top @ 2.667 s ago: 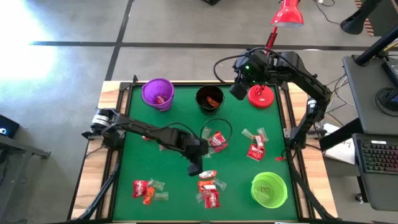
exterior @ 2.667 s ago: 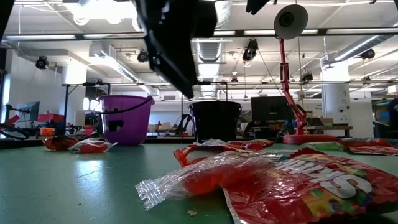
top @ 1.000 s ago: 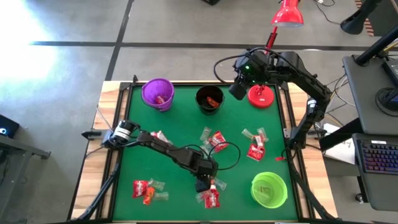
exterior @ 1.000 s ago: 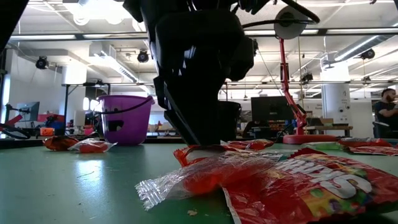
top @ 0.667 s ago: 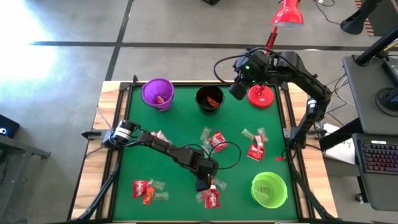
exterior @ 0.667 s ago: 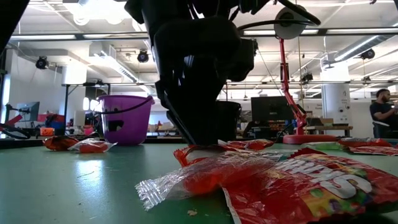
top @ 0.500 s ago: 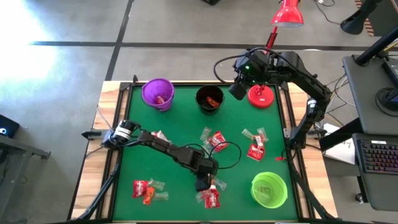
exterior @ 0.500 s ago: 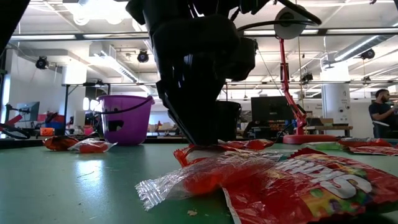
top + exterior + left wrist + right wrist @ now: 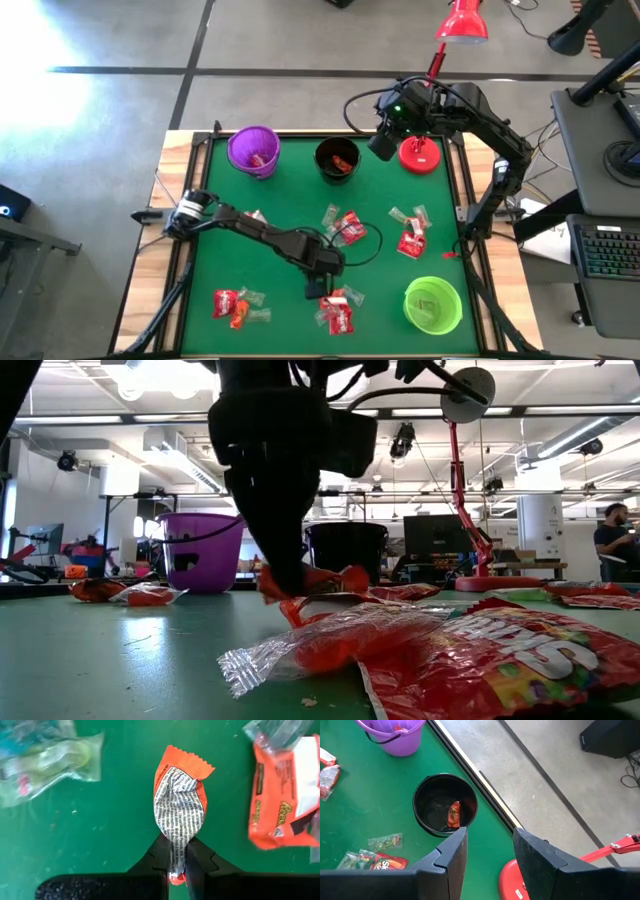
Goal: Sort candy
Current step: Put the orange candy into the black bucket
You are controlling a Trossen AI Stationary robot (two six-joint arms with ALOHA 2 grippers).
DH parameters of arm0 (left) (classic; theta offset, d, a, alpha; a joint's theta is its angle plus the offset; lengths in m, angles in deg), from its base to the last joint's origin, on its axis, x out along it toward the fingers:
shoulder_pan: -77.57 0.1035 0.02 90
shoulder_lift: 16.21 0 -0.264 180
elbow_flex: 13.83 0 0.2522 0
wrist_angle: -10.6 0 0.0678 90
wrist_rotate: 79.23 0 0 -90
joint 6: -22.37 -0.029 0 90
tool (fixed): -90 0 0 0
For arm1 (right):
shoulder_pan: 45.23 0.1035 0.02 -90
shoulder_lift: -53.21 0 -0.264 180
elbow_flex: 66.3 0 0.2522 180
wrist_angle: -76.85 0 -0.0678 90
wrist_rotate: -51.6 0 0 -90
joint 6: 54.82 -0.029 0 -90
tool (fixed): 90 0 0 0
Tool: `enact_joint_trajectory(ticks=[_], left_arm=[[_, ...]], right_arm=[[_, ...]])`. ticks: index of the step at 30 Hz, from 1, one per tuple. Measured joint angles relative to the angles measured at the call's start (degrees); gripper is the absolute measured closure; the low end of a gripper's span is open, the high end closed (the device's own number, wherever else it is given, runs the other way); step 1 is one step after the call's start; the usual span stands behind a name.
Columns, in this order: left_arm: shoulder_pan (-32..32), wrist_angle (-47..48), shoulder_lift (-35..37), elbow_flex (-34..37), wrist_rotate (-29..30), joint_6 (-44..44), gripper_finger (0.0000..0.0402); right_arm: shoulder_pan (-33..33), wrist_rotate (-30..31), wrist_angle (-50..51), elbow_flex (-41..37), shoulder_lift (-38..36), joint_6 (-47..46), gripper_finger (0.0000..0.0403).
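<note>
My left gripper is shut on an orange-wrapped candy over the near middle of the green table. In the low view the gripper holds it just above the mat. More candy lies around: an orange packet, a clear greenish one, and red packs. My right gripper stands open above the table's far edge, beside the black cup, which holds one orange candy. My left gripper pinches the orange candy close to one crimped end between its two fingers. The fingers come from above, pointing down, and lie along the wrapper. The candy sticks out past the fingertips, lifted clear of the table.
Purple cup and black cup stand along the far edge, a green cup at the near right. A red lamp base sits at the far right. Red and clear candies lie near left.
My left gripper has come down and taken hold of the orange candy. The candy, which lay on the mat, now hangs clear of it in the fingers.
</note>
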Motion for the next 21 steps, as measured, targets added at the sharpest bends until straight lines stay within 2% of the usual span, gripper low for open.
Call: enact_joint_trajectory(ticks=[9, 21], left_arm=[[4.35, 5.28, 4.68, -0.02, 3.59, -3.07, 0.0396], [13.99, 8.88, 15.14, -0.11, 4.49, -9.05, 0.0396]], right_arm=[[0.00, -0.01, 0.01, 0.00, -0.01, 1.32, 0.0250], [0.00, 0.00, 0.01, 0.00, -0.01, 4.91, 0.0250]])
